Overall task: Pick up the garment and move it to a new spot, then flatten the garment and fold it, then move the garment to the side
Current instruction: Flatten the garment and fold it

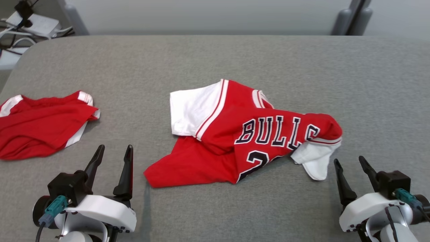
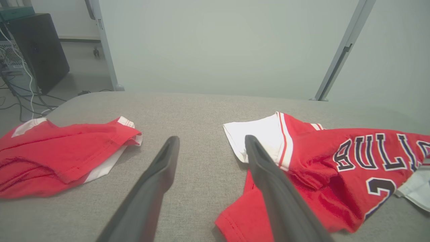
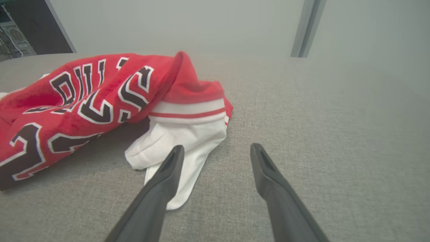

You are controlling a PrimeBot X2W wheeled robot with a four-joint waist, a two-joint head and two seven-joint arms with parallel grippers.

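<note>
Red crumpled jersey (image 1: pixel 235 141) on table (image 1: pixel 235 57)

1. The far edge of the grey table (image 1: pixel 215 57) is bare, so there's loads of room to pass behind the crumpled jersey (image 1: pixel 242 134).
2. The right side is wide open too. The right gripper (image 1: pixel 348 160), fingers spread, sits near the jersey's white end.
3. The left lane is tighter: a bare strip between the jersey and a second red garment (image 1: pixel 43 124). The left gripper (image 1: pixel 115 148), fingers apart, points into it.
4. Cables (image 1: pixel 13 40) and frame posts (image 1: pixel 352 16) stand beyond the far edge.
</note>
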